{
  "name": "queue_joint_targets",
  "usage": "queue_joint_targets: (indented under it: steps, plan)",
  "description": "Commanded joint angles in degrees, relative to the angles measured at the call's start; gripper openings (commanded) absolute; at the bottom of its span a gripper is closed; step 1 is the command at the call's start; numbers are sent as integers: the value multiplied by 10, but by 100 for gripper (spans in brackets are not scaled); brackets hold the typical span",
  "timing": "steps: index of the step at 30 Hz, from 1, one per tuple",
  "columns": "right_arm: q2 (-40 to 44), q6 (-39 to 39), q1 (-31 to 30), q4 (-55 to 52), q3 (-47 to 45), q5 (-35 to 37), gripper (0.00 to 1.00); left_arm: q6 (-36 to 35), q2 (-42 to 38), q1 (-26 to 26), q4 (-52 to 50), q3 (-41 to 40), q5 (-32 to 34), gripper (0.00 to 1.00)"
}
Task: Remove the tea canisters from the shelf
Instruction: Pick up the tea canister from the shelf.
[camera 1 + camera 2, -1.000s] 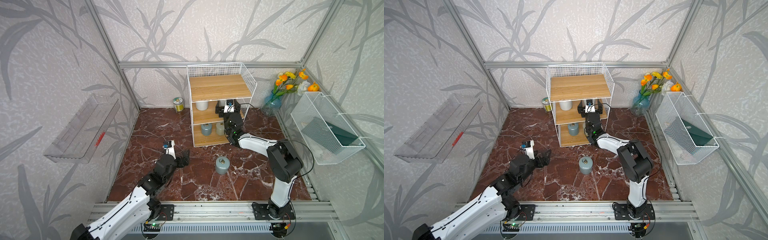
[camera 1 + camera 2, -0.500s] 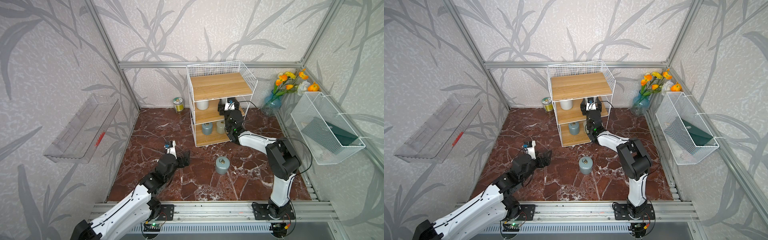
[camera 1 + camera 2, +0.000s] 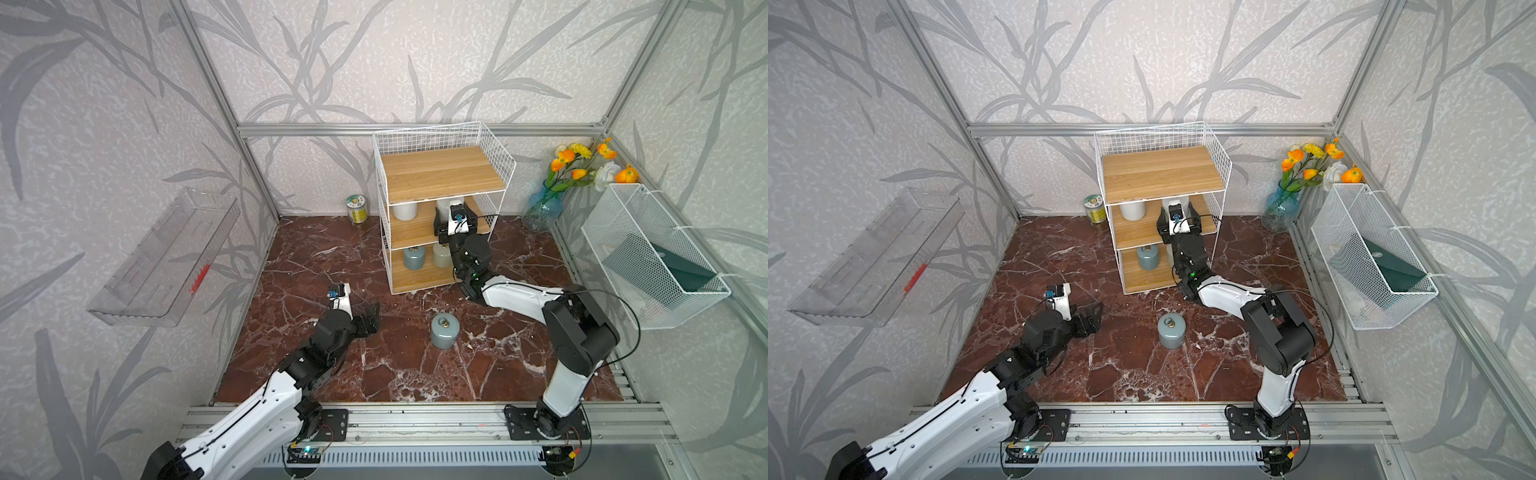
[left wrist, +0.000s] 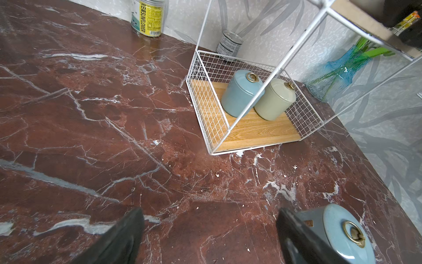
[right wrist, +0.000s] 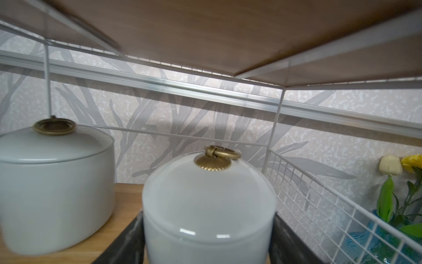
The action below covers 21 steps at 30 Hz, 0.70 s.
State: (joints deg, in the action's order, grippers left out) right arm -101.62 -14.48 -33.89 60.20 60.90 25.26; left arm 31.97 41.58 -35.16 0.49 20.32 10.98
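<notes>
Tea canisters [image 3: 414,257] are shown in two places: four on the shelf [image 3: 440,174] and one on the red marble floor [image 3: 316,257]. On the middle board an off-white canister [image 5: 209,205] is clamped between the fingers [image 5: 131,242] of the right gripper [image 5: 209,237], with both fingers pressed to its sides. A second off-white canister [image 5: 54,187] is stood beside it on the same board, apart from it. On the bottom board a blue-grey canister [image 4: 242,92] and a beige canister [image 4: 275,99] are stood side by side, close together. A floor canister [image 3: 444,330], blue-grey too, is stood upright in front of the shelf. The left gripper [image 4: 210,233] is held low over the floor with its jaws wide and nothing between them, the floor canister well off to its right. A dark green flat object [image 3: 660,266] is seen lying in a white mesh wall basket [image 3: 602,232] hung on a side wall. Orange and yellow flowers [image 3: 582,160] are held in a blue glass vase [image 3: 542,210] in the corner
</notes>
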Motion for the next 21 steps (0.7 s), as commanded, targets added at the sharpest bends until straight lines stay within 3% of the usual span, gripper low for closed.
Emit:
queue_joint_targets:
  steps: [1, 9, 21]
  plan:
    - [47, 0, -1, 28, -25, -2, 68, 5, -1, -2, 8, -6, 0, 92]
    - [45, 22, -1, -4, -19, -10, 70, 6, -2, -2, 4, -5, 0, 92]
    - [24, 36, 0, -17, -17, 13, 85, 2, -18, -3, -11, -8, 10, 92]
